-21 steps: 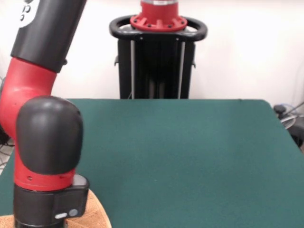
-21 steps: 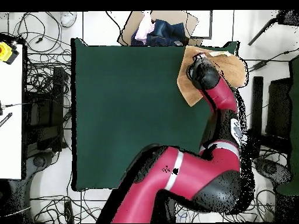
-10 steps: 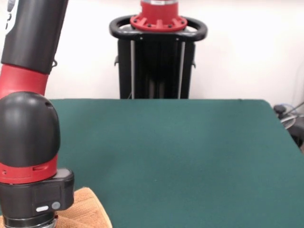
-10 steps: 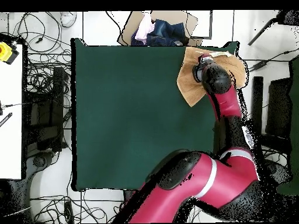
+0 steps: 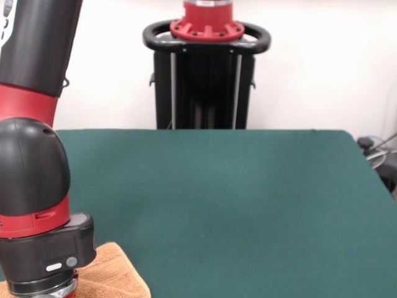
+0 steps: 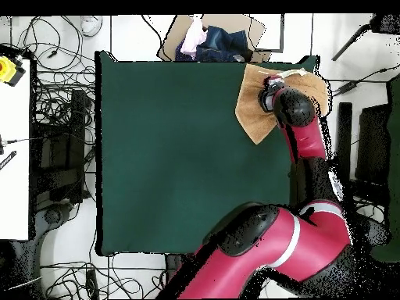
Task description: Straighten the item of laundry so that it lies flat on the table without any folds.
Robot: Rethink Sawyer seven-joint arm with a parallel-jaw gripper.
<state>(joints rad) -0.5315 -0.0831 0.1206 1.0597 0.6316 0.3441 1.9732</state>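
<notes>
The towel (image 6: 251,109) lies bunched at one corner of the green desk (image 6: 172,156), partly overhanging. The arm's wrist (image 5: 37,248) hangs over it, presumably to grasp; the gripper's state cannot be told.

Most of the table (image 6: 172,156) lies bare and open to passage; the only obstacles crowd one corner, where the towel (image 6: 251,109) bunches at the edge under the arm's bulky wrist (image 6: 293,109)
</notes>
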